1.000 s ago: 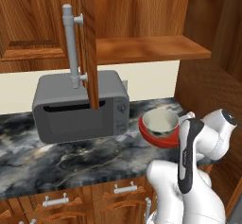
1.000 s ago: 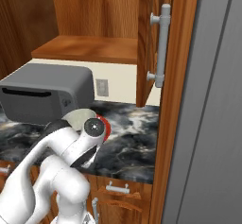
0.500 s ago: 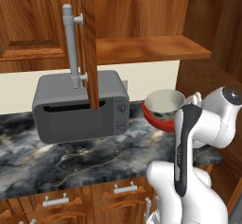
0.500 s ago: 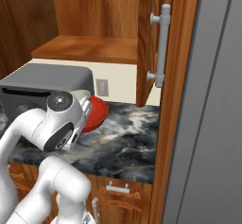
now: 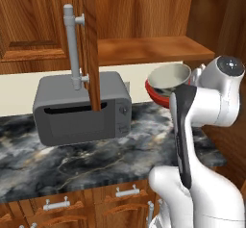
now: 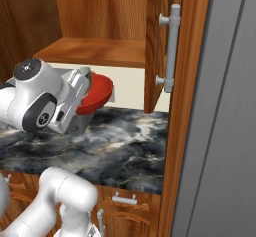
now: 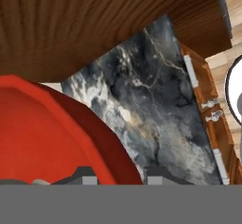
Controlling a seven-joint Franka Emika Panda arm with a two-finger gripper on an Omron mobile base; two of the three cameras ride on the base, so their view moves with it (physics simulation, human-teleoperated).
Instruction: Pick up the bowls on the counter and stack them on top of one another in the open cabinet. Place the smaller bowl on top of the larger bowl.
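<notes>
The gripper (image 7: 116,178) is pinching the rim of the red bowl (image 5: 161,96), holding it in the air above the counter (image 5: 86,159), below the cabinet shelf (image 5: 153,49); the pale bowl (image 5: 169,75) is sitting inside it.

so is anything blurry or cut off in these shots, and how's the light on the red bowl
Left base view: sharp, even light, the red bowl mostly behind the pale bowl and the arm. Right base view: crisp, with a soft sheen on the red bowl's side. Hand view: the bowl looms huge, cropped at the left edge, flatly lit, the counter sharp behind it.
</notes>
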